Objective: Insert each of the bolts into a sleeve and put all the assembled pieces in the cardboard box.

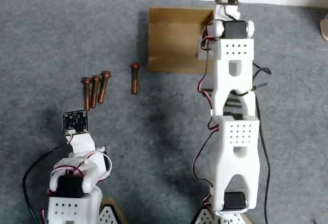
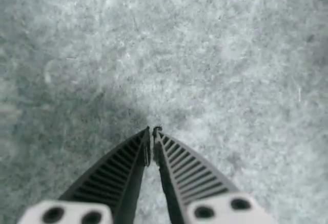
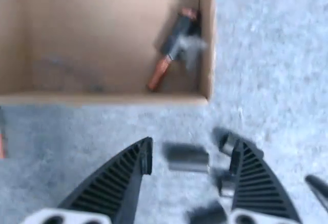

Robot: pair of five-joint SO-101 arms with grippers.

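left gripper (image 2: 152, 133) fingers pressed together over the grey carpet (image 2: 205, 55), right gripper (image 3: 193, 144) fingers spread wide, dark grey metal sleeve (image 3: 187, 158) lying between them, just outside the brown cardboard box (image 3: 102, 99), one copper bolt with a sleeve on it (image 3: 174, 43) inside the box, four bare copper bolts (image 1: 95, 92) out on the carpet

Sleeves (image 3: 187, 158) and the cardboard box (image 3: 206, 39) wall crowd the right hand (image 3: 192, 144).

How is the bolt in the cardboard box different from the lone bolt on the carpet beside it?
The bolt in the box wears a grey sleeve; the lone bolt is bare. The boxed one lies askew by a wall of the cardboard box; the lone one lies on the carpet outside it. Both are copper-coloured and lie flat.
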